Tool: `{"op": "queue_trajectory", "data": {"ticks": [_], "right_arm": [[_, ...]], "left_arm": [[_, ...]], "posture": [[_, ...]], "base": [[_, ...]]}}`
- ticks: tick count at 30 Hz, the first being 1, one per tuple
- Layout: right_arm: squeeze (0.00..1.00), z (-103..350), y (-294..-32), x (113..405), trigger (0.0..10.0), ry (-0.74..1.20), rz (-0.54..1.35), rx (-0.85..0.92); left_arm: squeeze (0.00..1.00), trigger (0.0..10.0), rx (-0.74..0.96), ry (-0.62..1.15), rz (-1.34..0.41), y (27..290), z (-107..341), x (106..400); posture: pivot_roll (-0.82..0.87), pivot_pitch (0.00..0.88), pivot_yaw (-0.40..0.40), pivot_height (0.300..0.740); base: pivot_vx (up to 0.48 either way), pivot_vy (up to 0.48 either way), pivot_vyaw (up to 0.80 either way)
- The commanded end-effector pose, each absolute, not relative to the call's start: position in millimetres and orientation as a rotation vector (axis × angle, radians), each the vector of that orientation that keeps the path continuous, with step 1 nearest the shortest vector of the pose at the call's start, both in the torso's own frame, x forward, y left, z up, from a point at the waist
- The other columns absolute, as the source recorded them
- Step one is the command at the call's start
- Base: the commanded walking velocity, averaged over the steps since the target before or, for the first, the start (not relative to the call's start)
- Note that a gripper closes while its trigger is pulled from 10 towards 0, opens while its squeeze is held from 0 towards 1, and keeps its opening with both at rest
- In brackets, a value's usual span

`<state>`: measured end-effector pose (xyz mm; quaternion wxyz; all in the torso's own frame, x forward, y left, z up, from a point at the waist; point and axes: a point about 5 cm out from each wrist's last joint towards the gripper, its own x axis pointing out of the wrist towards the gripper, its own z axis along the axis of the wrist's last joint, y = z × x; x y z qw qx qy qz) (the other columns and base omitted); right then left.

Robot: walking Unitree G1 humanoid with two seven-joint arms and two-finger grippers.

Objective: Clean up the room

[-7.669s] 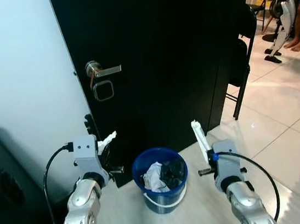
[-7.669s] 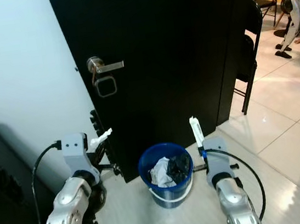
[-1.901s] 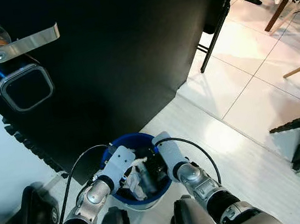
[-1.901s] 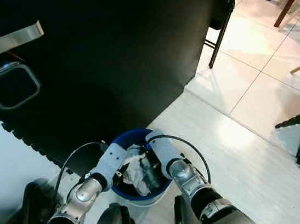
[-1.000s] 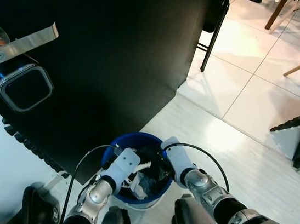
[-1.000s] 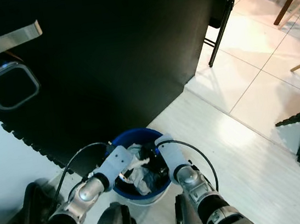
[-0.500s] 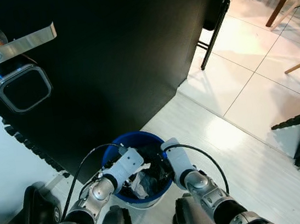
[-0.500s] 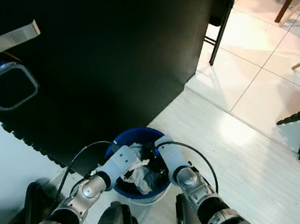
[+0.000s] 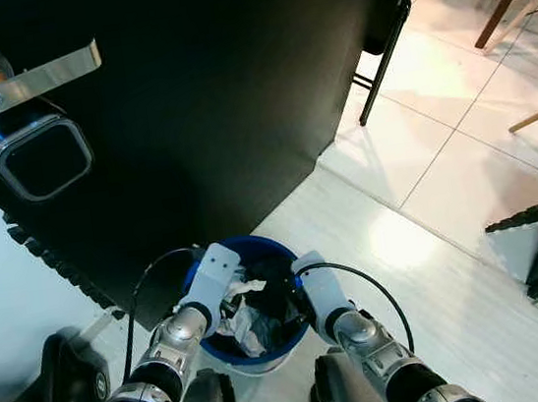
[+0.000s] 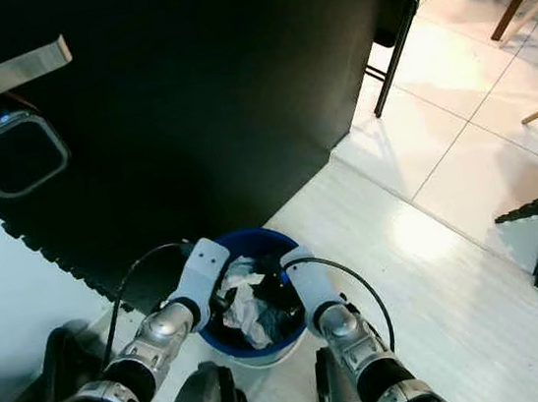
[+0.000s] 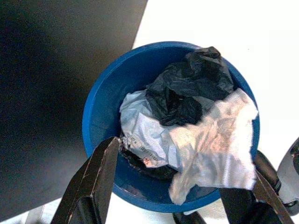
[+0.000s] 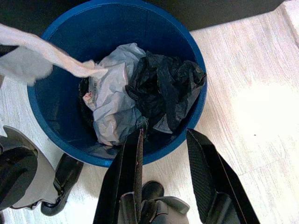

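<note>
A: Left gripper [image 11: 173,186] first. How do the jaws stand?

B: Spread wide in the left wrist view, one finger on each side of the frame. A white crumpled tissue [image 11: 212,149] hangs against the inner side of one finger, over the rim of the blue bin [image 11: 100,116]. Whether it is pinched or only stuck there, I cannot tell. The jaws are not closed on it.

A: Right gripper [image 12: 163,172]?

B: Jaws apart, poised just over the bin's near rim. Nothing between the fingers. One finger tip sits close to the rim edge; contact not resolvable.

A: Location of the bin?

B: On the pale wood-look floor [image 9: 429,289], directly at the foot of the black door [image 9: 234,87], between the two forearms in the head views. Contents: pale grey crumpled plastic [image 12: 110,112] and a black plastic bag [image 12: 163,88] lying side by side, touching.

A: What do the head views add?

B: Door lever handle [image 9: 30,79] with a square lock plate [image 9: 43,159] below it, a black folding chair [image 9: 385,27] beside the door edge, glossy white tile [image 9: 460,146] beyond. Also a dark object [image 9: 70,381] on the floor to the left of the bin, kind unclear.

A: And the wrist views over the head views?

B: The jaw spacing and the layering of trash inside the bin. The right wrist view also shows the white tissue reaching in over the rim from the far side.
</note>
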<state>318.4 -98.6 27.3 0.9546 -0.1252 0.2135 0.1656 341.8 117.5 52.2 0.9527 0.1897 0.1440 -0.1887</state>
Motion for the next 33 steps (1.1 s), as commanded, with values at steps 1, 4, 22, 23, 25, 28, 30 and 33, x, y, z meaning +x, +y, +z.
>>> {"op": "queue_trajectory", "data": {"ticks": [1,4,22,23,25,28,30,33], "right_arm": [[0.00,19,-101,311,10.0,0.459,0.333,-0.248],[0.00,19,-101,311,10.0,0.460,0.335,-0.250],[0.00,17,-100,308,10.0,0.455,0.349,-0.274],[0.00,17,-100,308,10.0,0.456,0.345,-0.271],[0.00,17,-100,308,10.0,0.455,0.348,-0.274],[0.00,17,-99,307,10.0,0.453,0.349,-0.274],[0.00,16,-99,307,10.0,0.453,0.346,-0.270],[0.00,16,-99,306,10.0,0.453,0.342,-0.265]], "left_arm": [[0.00,10.0,0.429,0.347,-0.439,114,39,332],[0.00,10.0,0.518,0.335,-0.454,113,39,332],[0.00,10.0,0.391,0.471,-0.298,119,45,344],[0.00,10.0,0.263,0.512,-0.280,119,42,342],[0.00,10.0,0.460,0.446,-0.313,120,45,344],[0.00,10.0,0.488,0.425,-0.374,115,45,342],[0.00,10.0,0.526,0.399,-0.391,113,47,343],[0.00,10.0,0.413,0.420,-0.372,113,47,343]], "posture": [[-0.09,0.357,-0.035,0.643],[-0.09,0.357,-0.034,0.643],[-0.09,0.361,-0.032,0.643],[-0.09,0.361,-0.032,0.643],[-0.09,0.366,-0.027,0.643],[-0.09,0.368,-0.024,0.643],[-0.09,0.362,-0.025,0.643],[-0.08,0.353,-0.017,0.643]], "base": [[0.000,0.000,0.00],[0.000,0.000,0.00],[0.000,0.000,0.00],[0.000,0.000,0.00],[0.000,0.000,0.00],[0.000,0.000,0.00],[0.000,0.000,0.00],[0.000,0.000,0.00]]}}
